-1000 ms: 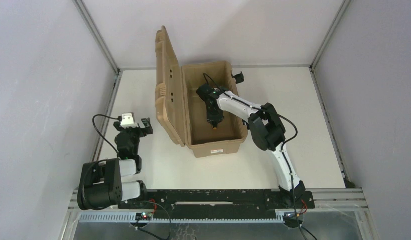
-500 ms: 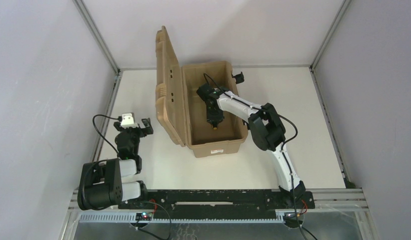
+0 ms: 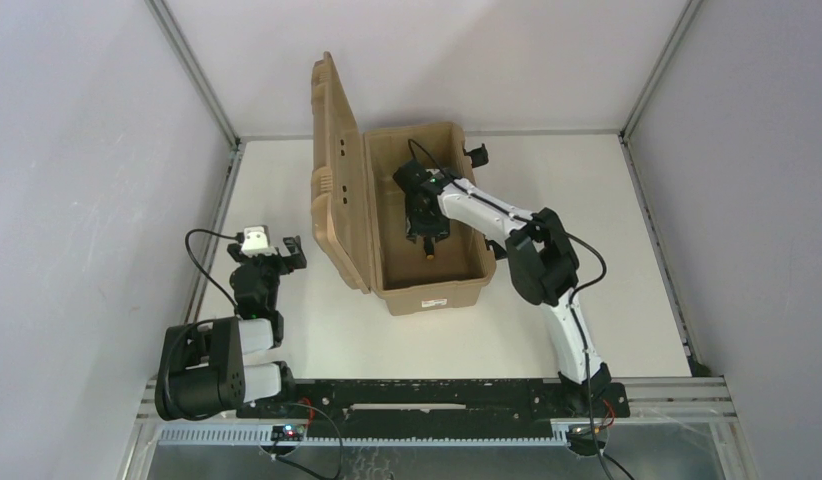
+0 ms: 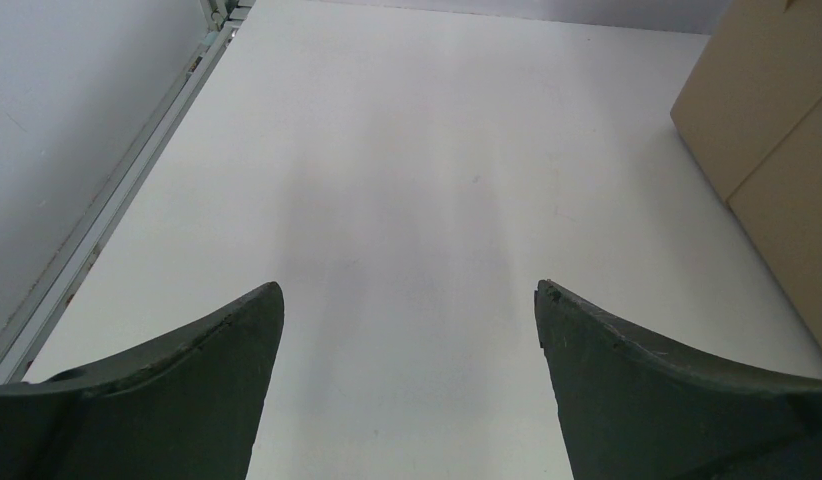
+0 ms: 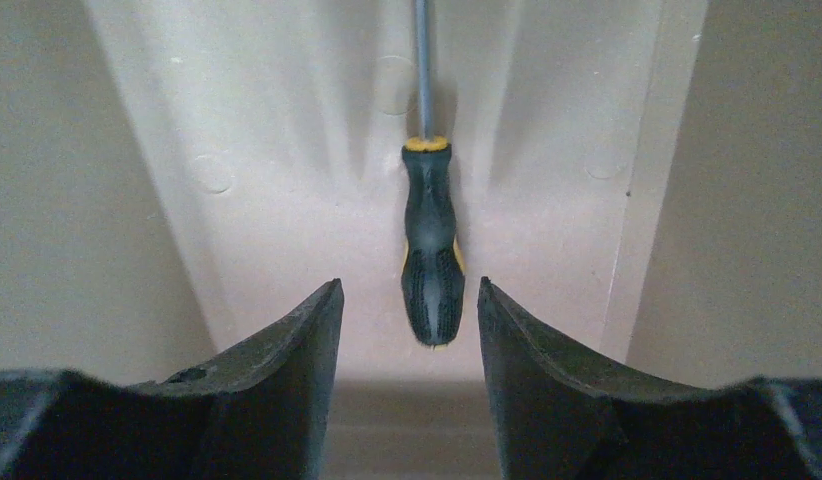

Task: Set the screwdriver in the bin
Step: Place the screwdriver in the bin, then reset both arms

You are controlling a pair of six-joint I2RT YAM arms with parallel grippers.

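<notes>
The tan bin (image 3: 467, 292) stands open at the table's middle, its lid (image 3: 332, 170) upright on the left. The screwdriver (image 5: 431, 255), black handle with yellow trim and thin metal shaft, lies on the bin's floor (image 5: 287, 150). Its yellow end shows in the top view (image 3: 428, 254). My right gripper (image 5: 409, 283) is open inside the bin, its jaws on either side of the handle's butt end without touching it. It also shows in the top view (image 3: 425, 232). My left gripper (image 3: 270, 252) is open and empty over the table, left of the lid.
The bin's black latch (image 3: 477, 154) sticks out at its far right corner. The lid's tan outer face (image 4: 777, 120) is to the right of the left gripper. Enclosure walls and a metal rail (image 4: 117, 190) border the table.
My right gripper has drawn back a little toward the bin's far end. The screwdriver stays lying on the bin floor. The left arm has not moved.
</notes>
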